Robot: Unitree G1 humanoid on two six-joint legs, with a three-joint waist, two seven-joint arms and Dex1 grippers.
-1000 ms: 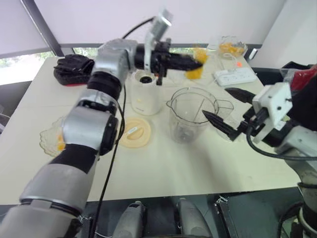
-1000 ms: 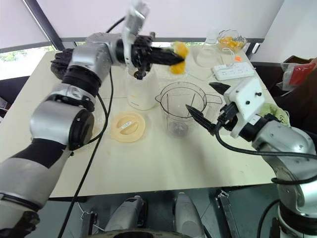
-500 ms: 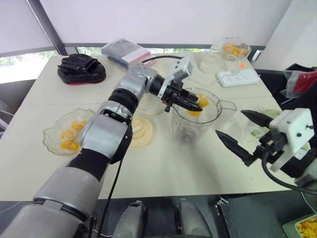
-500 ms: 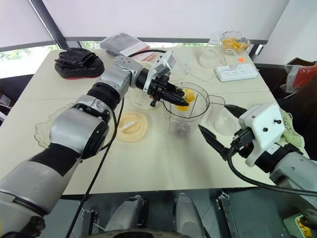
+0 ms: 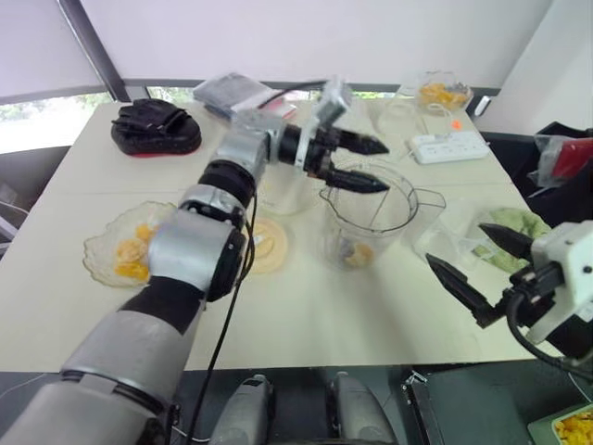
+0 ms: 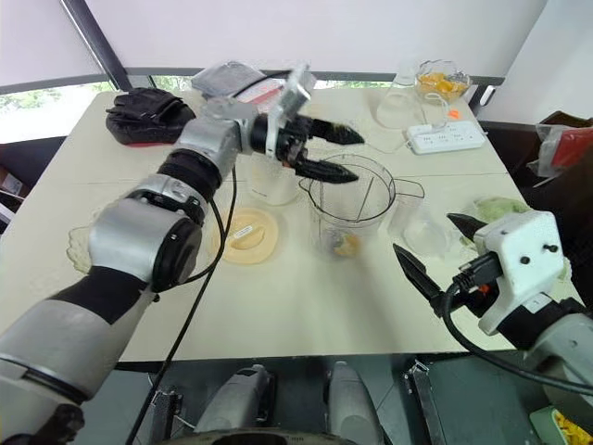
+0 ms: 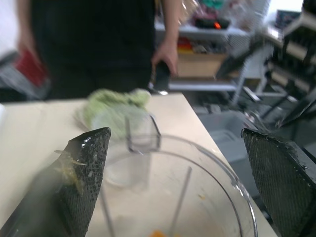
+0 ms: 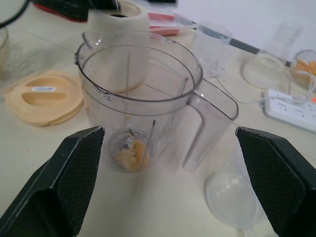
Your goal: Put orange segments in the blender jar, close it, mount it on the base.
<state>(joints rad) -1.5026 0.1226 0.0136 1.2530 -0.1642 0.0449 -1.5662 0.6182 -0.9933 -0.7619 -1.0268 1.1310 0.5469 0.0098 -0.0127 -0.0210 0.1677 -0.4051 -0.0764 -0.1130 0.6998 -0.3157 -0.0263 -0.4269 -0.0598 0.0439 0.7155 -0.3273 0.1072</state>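
One orange segment (image 8: 132, 155) at btm of clear, lidless jar (image 8: 163, 101).

The blender jar (image 6: 350, 199) stands mid-bench with its mouth uncovered. The left gripper (image 6: 359, 158), jaws spread, hangs over the far left rim and blocks that side. The blender base (image 6: 269, 181) crowds the jar's left, with a yellow lid (image 6: 246, 234) lying flat in front of it. A clear cup (image 6: 412, 222) lies just beside the jar's handle on the right. The bench (image 6: 306, 315) in front of the jar is bare, and the right gripper (image 6: 424, 234) hovers at its right.
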